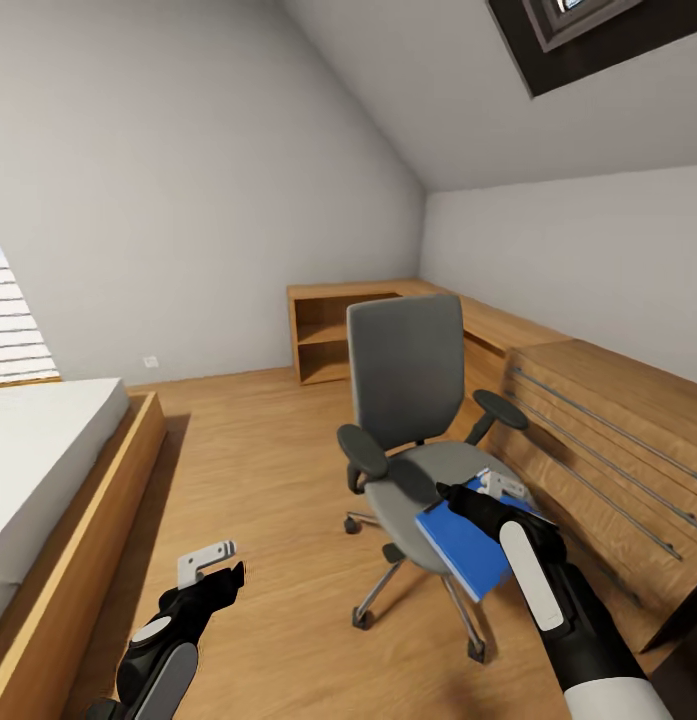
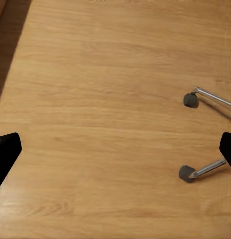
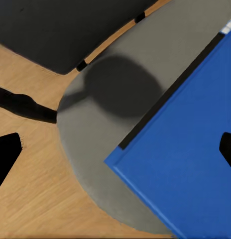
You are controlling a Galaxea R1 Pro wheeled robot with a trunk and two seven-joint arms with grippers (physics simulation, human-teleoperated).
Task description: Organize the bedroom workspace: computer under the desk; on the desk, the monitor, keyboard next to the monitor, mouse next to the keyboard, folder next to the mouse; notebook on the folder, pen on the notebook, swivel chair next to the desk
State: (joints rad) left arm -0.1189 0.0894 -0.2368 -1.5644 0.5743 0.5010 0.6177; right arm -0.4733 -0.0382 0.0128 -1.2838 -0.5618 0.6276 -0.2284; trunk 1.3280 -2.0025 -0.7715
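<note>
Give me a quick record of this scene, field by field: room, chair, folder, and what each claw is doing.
room: attic bedroom, wood floor, bed at left
swivel chair: in mid-floor, beside a low wooden shelf unit
folder: blue, lying on the chair seat, overhanging its front edge
right claw: open, above the folder
left claw: open, over bare floor, holding nothing
</note>
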